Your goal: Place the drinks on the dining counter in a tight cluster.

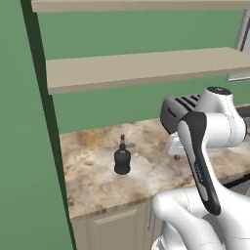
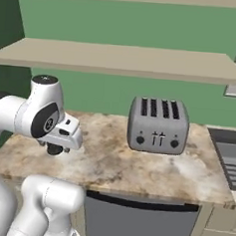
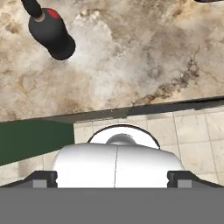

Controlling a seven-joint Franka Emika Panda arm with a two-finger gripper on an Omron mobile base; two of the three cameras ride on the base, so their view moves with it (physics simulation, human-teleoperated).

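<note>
While the squat black bottle [image 1: 122,157] stands upright on the smaller marbled desk [image 1: 97,180] beneath the beige wall shelves [image 1: 141,68], nothing is in the hand [image 2: 54,149], whose jaws are spread as wide as they go. In the right base view the hand hangs low over the desk, well to the left of the toaster [image 2: 158,126]. In the left base view the bottle sits to the left of that toaster [image 1: 177,113], apart from it, with bare stone all round and the robot's folded arm between the camera and the toaster. In the hand view the bottle [image 3: 50,33] lies toward the top left corner, seen from above with a red mark on its shoulder, while the desk's front edge crosses the middle of the picture and pale floor tiles [image 3: 197,140] show below it.

I judge the step in hand to be the reach for this bottle, with the carry to the dining island yet to come. The next move calls for swinging the hand away from the toaster until the bottle is centred between the fingers, then lowering to grip the wide body rather than the thin neck. Being squat, it should stand steady, though a glancing finger could still nudge it aside.
</note>
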